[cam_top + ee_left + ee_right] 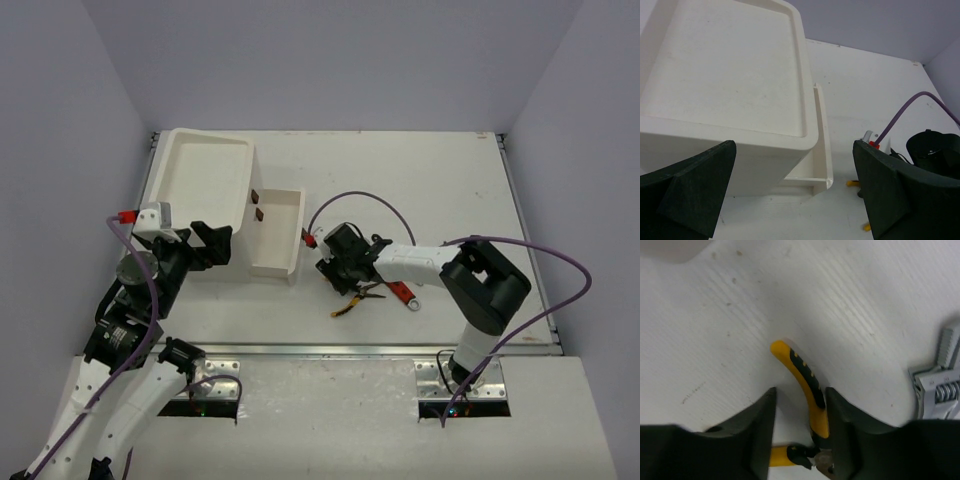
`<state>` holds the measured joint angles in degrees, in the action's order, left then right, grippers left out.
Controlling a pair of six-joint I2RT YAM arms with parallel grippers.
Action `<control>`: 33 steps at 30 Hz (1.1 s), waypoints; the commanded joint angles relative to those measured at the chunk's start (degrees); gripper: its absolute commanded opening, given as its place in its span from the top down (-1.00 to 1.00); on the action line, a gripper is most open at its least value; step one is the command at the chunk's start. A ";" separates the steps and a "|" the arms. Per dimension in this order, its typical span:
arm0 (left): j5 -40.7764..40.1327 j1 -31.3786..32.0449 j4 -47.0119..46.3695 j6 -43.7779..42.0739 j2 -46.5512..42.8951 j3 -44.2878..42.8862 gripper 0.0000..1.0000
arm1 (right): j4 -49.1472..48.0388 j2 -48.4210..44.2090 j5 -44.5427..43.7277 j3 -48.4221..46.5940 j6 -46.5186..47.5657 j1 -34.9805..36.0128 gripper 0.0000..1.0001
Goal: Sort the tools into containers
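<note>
Straddling the curved, ribbed yellow pliers handle [800,366], the right tool [801,392] stood half-spread, 1 finger [841,412] touching it. The left tool [795,150] gaped wide.

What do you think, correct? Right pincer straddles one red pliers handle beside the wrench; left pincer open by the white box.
One slip: that pliers handle is yellow, not red; the right wrist view shows it. The right pincer does straddle it beside the wrench, left pincer open by the white box.

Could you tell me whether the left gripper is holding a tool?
No, the left gripper is open, its jaws wide apart with nothing between them.
</note>
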<state>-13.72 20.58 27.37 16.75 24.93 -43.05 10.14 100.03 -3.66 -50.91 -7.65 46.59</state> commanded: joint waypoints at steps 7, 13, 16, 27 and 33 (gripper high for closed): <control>0.71 -0.45 -2.84 -0.67 0.15 0.16 -1.00 | 1.57 0.10 13.40 -2.08 13.66 -0.19 1.00; 0.36 -0.44 -2.74 -0.67 0.23 0.16 -1.00 | -0.73 -6.09 17.40 -2.19 15.60 -0.19 1.00; 0.27 -0.45 -2.76 -0.67 0.38 0.16 -1.00 | -2.50 -10.35 17.56 -2.18 17.58 -0.19 1.00; -0.08 -0.45 -2.65 -0.67 0.47 0.16 -1.00 | -16.76 -13.33 21.33 -7.72 32.41 -0.28 1.00; -0.25 -0.41 -2.54 -0.67 0.34 0.16 -1.00 | -24.97 -5.82 31.46 -14.69 41.33 -2.27 1.00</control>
<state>-13.77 20.58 27.18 16.75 24.93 -43.05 -3.97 90.66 19.45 -59.28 26.21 45.95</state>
